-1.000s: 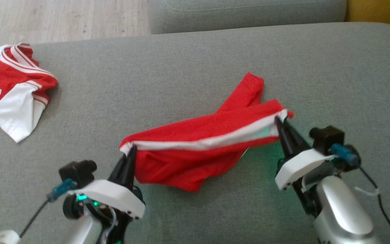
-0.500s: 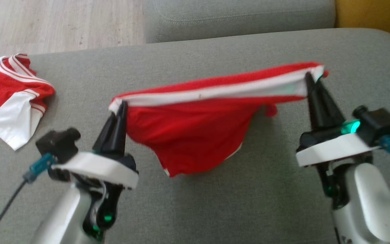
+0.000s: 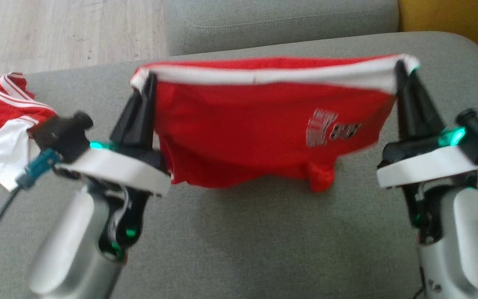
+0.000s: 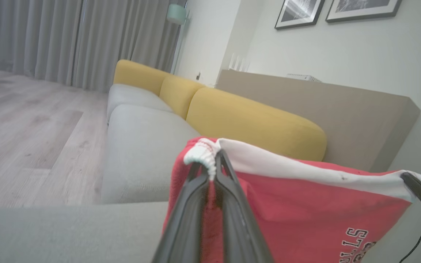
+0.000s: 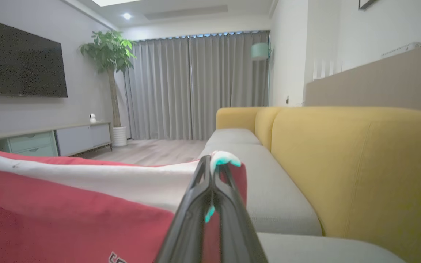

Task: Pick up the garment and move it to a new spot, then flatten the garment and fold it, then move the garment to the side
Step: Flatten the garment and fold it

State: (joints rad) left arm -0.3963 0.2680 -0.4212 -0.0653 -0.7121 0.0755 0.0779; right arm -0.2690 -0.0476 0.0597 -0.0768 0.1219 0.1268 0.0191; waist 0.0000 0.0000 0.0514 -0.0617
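holding the red shorts [image 3: 264, 128] up in the air above the grey sofa seat [image 3: 264, 249], about the middle of it and a little to the far side. pinched at the white waistband [image 3: 264, 75], one corner for each gripper, so as to let the cloth hang open and flat under its own weight.

left gripper [image 3: 149, 79]: closed narrow on the left corner of the band, with a small bunch of white cloth over the tips. right gripper [image 3: 401, 66]: closed tight on the right corner in the same way. both pointing forward and well apart, stretching the band almost straight between them with only a light sag, probably to take out wrinkles before laying down.

printed mark [image 3: 332, 128] facing the near side, low on the right. lower hem [image 3: 264, 180] hanging free, close to the seat or just touching it; cannot tell which.

seems to be the step of flattening, with folding not yet done.

at the far left edge of the seat, well apart: a crumpled red and white shirt [image 3: 2, 120], out of the way of the work.

worth lowering both corners evenly, otherwise risk of new folds.
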